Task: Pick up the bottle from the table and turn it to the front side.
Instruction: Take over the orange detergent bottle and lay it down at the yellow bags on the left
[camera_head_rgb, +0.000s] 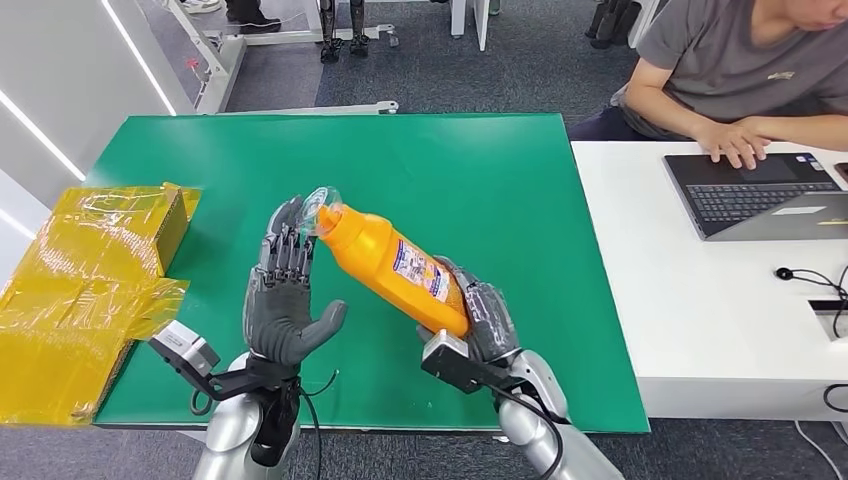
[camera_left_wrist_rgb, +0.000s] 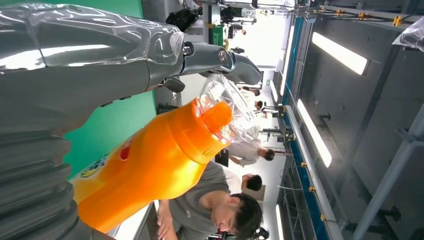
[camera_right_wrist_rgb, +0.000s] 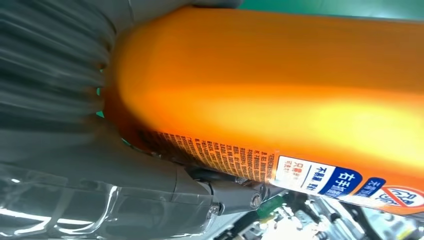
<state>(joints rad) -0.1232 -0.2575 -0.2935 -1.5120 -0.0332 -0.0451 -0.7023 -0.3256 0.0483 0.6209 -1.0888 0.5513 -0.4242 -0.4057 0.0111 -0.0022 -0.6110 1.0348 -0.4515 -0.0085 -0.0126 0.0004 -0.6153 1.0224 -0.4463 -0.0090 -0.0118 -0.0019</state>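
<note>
An orange bottle (camera_head_rgb: 395, 265) with a clear cap and a white-and-blue label is held tilted above the green table (camera_head_rgb: 470, 170), cap end up and to the left. My right hand (camera_head_rgb: 482, 318) grips its base, and the right wrist view has the bottle (camera_right_wrist_rgb: 280, 95) close up with the printed label showing. My left hand (camera_head_rgb: 288, 290) stands upright beside the neck with its fingers spread, fingertips (camera_head_rgb: 290, 222) next to the cap; whether they touch it I cannot tell. The left wrist view shows the bottle (camera_left_wrist_rgb: 155, 165) and its clear cap (camera_left_wrist_rgb: 227, 110) near my left hand (camera_left_wrist_rgb: 75, 80).
A yellow taped cardboard box (camera_head_rgb: 85, 290) lies at the table's left edge. A white desk (camera_head_rgb: 700, 300) adjoins on the right, where a person (camera_head_rgb: 740, 70) types on a laptop (camera_head_rgb: 760, 190). Cables (camera_head_rgb: 815, 285) lie on that desk.
</note>
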